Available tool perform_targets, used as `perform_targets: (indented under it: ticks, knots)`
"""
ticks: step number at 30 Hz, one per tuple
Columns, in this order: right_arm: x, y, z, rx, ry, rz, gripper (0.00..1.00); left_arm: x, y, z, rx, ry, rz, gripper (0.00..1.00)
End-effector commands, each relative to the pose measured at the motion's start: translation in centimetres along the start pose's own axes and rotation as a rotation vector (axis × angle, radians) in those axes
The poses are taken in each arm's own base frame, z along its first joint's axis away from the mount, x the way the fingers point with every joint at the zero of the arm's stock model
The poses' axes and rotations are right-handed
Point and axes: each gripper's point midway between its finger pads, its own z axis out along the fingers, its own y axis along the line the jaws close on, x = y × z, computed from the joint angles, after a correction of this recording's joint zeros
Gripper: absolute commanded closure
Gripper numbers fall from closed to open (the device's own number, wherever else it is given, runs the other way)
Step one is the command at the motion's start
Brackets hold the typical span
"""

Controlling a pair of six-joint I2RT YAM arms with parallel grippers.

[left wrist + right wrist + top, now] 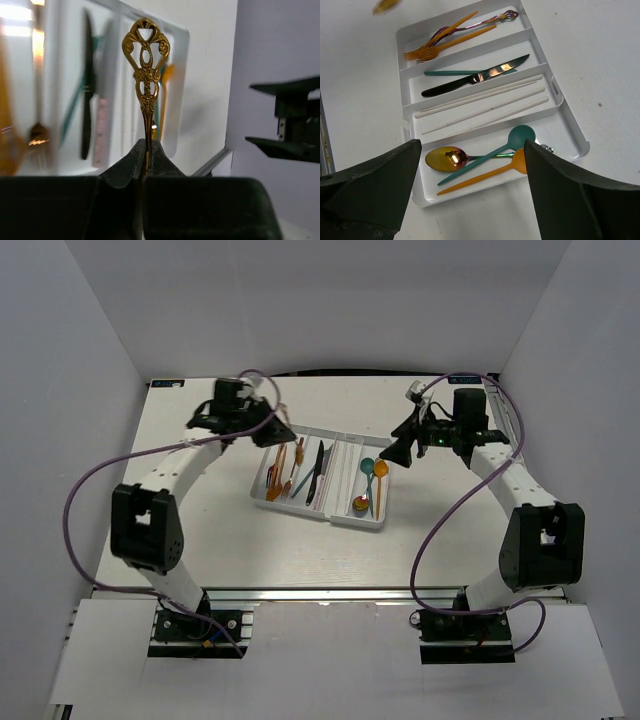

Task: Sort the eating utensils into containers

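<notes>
The white tray (320, 517) lay mid-table, its four compartments holding forks (445, 42), knives (475, 77), chopsticks (485, 102) and spoons (485, 157). My right gripper (472, 150) hung wide open and empty above the tray's spoon end. My left gripper (146, 150) hovered over the tray's fork end, pinched tight on a gold ornate-handled utensil (146, 75), its head hidden below my fingers. I judged this the carrying step. Next called for lining it along the matching compartment, lowering, then releasing.
</notes>
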Motion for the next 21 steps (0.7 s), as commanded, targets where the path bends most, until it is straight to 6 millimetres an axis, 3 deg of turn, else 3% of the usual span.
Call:
perform_targets:
  ticks: [1, 3, 4, 5, 6, 7, 9, 10, 15, 20, 21]
  knots:
    - [-2.7, 0.0, -1.5, 0.035, -0.029, -0.074, 0.11, 3.7, -6.4, 3.0, 0.147, 0.103, 0.200, 1.00]
    - [-2.8, 0.0, -2.0, 0.052, -0.027, -0.081, 0.11, 5.3, -6.7, 5.8, 0.138, 0.153, 0.220, 1.00]
    - [-2.7, 0.0, -2.2, 0.057, -0.022, -0.075, 0.11, 6.2, -8.7, 6.5, 0.172, 0.168, 0.261, 1.00]
    - [-2.8, -0.1, -2.6, 0.069, -0.021, -0.081, 0.11, 7.2, -8.4, 8.2, 0.164, 0.203, 0.263, 1.00]
    - [-2.6, 0.0, -2.7, 0.074, -0.017, -0.081, 0.11, 7.7, -8.9, 9.0, 0.173, 0.218, 0.275, 1.00]
    - [-2.4, 0.0, -2.9, 0.079, -0.012, -0.075, 0.11, 8.4, -10.7, 9.5, 0.206, 0.228, 0.306, 1.00]
    - [-2.1, -0.1, -3.5, 0.098, -0.008, -0.071, 0.11, 10.0, -10.5, 11.6, 0.208, 0.279, 0.313, 1.00]
    - [-2.1, 0.0, -3.6, 0.101, -0.007, -0.070, 0.11, 10.8, -11.9, 12.1, 0.233, 0.288, 0.337, 1.00]
    - [-1.5, 0.0, -4.5, 0.132, 0.002, -0.055, 0.11, 14.7, -11.2, 15.5, 0.194, 0.372, 0.371, 1.00]
    - [-1.4, -0.3, -4.8, 0.145, 0.010, -0.051, 0.11, 17.5, -10.2, 16.8, 0.150, 0.419, 0.397, 1.00]
    - [-1.4, -0.3, -4.8, 0.146, 0.010, -0.050, 0.11, 17.8, -10.2, 16.8, 0.144, 0.423, 0.400, 0.96]
